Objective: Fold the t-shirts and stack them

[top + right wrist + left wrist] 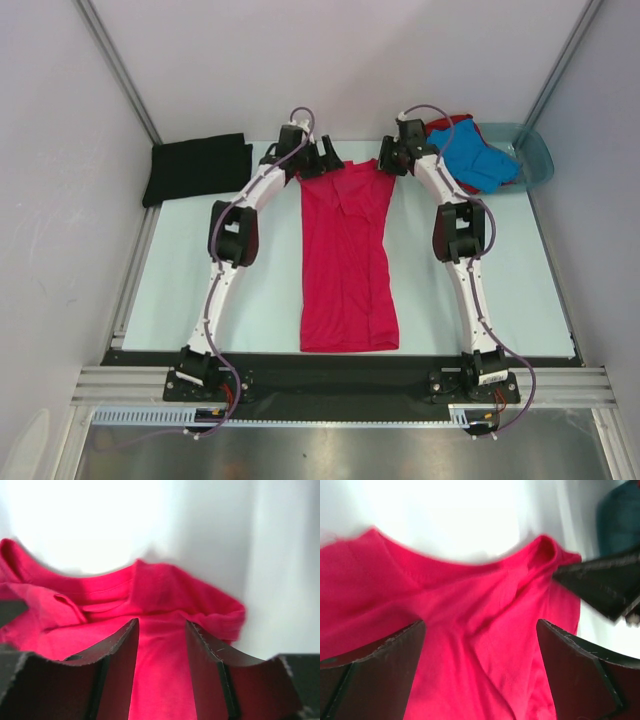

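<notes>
While both of my arms reach out from their bases at the near edge, elbows bowed outward, the wrists bend in toward each other at the far end of the pink t-shirt [345, 260]. It lies lengthwise down the middle of the table [180, 300] as a long narrow strip, hem toward my bases, collar away from me, with creases running along its length.

My left gripper [318, 160] hangs over the collar's left shoulder with its fingers spread wide and nothing between them. From the left wrist I see the neckline curving across bare cloth beneath that pincer [480, 625], and the tip of my other pincer at the right edge.

My right gripper [395, 158] sits at the opposite shoulder. Its fingers stand partly apart, and the right wrist view shows pink cloth [160, 595] lying flat beyond the gap, not pinched in it [162, 624].

Whether the collar carries a label I cannot tell, since both wrist views are blurred.

The black t-shirt [195, 168] lies folded at the far left corner, well apart from the pink one. The blue t-shirt [478, 162] is crumpled on the red t-shirt [452, 123], both spilling out of the teal basin [537, 152] at the far right, just beside my right forearm.
</notes>
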{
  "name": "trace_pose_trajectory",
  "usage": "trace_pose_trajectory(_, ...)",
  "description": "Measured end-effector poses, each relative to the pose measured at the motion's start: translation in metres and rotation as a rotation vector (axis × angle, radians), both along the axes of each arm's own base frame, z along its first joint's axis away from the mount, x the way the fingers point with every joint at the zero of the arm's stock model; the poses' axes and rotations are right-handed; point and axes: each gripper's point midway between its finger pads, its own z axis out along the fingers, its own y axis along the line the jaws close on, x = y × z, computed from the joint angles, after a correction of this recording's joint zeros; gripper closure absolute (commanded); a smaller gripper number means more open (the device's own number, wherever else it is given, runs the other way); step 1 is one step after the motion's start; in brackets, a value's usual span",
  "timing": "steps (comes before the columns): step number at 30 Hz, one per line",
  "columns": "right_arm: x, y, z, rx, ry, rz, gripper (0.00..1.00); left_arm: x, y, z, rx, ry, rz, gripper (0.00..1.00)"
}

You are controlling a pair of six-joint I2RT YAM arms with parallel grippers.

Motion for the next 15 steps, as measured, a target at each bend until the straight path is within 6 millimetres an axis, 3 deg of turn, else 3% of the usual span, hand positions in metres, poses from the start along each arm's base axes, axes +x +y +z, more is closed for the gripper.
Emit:
trace_pose_trajectory(3, -0.002, -0.008, 0.003, -0.022, -0.009, 0.010, 0.51, -0.017, 0.001, 0.009, 0.036, 0.012, -0.026, 0.00)
trace_pose_trajectory(5, -0.008, -0.010, 0.011, -0.041, -0.011, 0.027, 0.51, -0.032, -0.006, 0.026, 0.052, 0.002, -0.054, 0.00)
trace_pose_trajectory(9, -0.021, -0.001, 0.053, -0.068, -0.064, 0.079, 0.52, -0.076, -0.027, 0.081, 0.047, -0.045, -0.119, 0.00)
trace_pose_trajectory(13, -0.046, 0.026, 0.105, -0.077, -0.132, 0.149, 0.51, -0.129, -0.043, 0.150, 0.014, -0.147, -0.179, 0.00)
trace_pose_trajectory(15, -0.054, 0.042, 0.124, -0.074, -0.164, 0.178, 0.51, -0.151, -0.043, 0.175, 0.002, -0.191, -0.186, 0.00)
